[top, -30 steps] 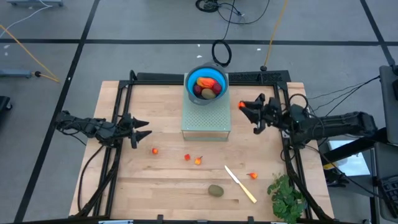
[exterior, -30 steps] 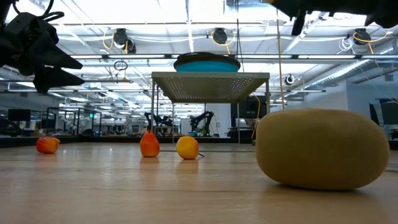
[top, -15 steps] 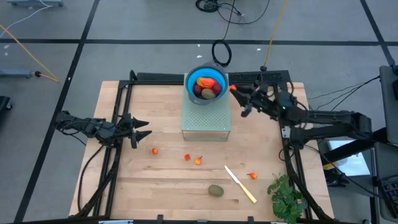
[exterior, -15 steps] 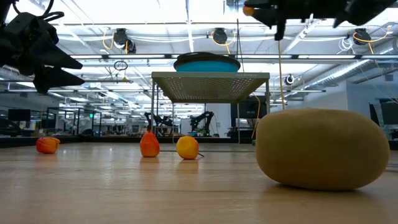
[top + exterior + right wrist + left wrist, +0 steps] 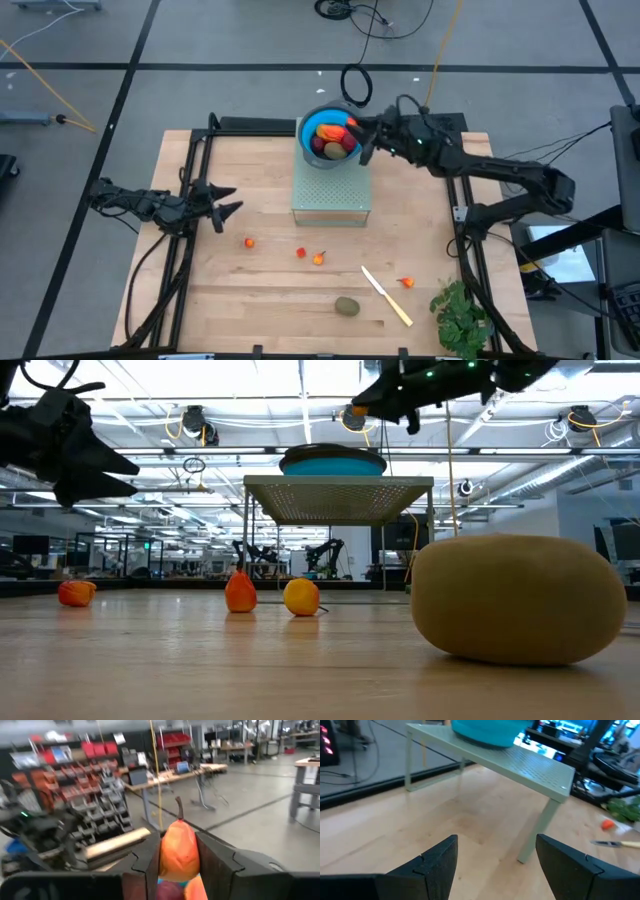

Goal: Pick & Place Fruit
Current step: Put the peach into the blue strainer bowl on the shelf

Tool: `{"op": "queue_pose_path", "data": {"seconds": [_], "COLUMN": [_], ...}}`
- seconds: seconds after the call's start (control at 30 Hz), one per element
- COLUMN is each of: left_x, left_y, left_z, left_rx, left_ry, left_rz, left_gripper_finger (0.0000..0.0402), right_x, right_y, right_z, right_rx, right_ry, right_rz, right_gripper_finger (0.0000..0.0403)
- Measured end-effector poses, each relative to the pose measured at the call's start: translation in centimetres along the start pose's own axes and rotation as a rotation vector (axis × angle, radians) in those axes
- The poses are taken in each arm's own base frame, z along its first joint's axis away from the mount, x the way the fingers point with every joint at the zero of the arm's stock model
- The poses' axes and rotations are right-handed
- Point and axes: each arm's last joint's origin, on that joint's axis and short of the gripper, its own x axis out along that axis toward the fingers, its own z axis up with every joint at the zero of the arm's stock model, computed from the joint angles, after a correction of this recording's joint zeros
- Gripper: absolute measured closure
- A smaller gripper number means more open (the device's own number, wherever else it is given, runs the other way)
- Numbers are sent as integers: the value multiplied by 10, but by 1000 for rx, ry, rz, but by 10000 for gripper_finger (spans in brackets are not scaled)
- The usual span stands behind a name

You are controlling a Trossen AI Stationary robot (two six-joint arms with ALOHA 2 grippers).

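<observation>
Small orange fruit point(image 5: 178, 851) pinched in right gripper point(image 5: 178, 857); seemingly over bowl point(image 5: 331, 137).

A blue bowl point(image 5: 333, 128) sits on a green mesh stand point(image 5: 332, 195); a cream knife point(image 5: 386, 296) lies beside a leafy bunch point(image 5: 461, 315).

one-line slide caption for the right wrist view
Right claw shut on a small orange fruit, its stem upright, with more fruit just below it.
</observation>
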Motion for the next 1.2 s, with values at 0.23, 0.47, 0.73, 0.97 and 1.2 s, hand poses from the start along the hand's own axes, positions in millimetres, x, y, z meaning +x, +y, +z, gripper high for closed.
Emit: {"op": "queue_pose_path", "data": {"seconds": [0.23,0.47,0.73,0.97,1.2], "left_x": [0,0,0,0,0], "left_y": [1,1,1,1,1], "left_z": [1,1,1,1,1], "left_rx": [0,-2,0,0,-1], "left_ry": [-21,-22,-24,-24,-24], "left_rz": [39,40,47,48,48], "left_gripper_finger": [133,133,133,133,133], "right_x": [27,41,50,47,45], "right_y": [-15,-35,-52,-54,-56], "right_z": [13,7,-13,-19,-22], "right_rx": [-74,-77,-27,-15,-8], "right_ry": [119,198,307,380,427], "right_rz": [-67,-83,-59,-65,-75], "right_gripper_finger": [298,298,298,298,298]}}
